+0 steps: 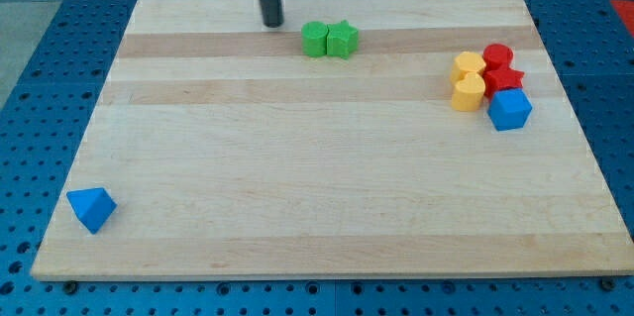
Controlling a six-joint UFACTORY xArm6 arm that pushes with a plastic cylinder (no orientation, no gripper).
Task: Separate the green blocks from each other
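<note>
Tip [272, 23] near top centre, just left of touching green blocks [329, 40]; no hand, just bare rod, gripping nothing.

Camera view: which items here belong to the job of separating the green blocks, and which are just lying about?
Job:
left green block
right green block, touching it
my tip, up-left of the pair

Lying about:
two yellow blocks
two red blocks
blue cube
blue wedge
</note>
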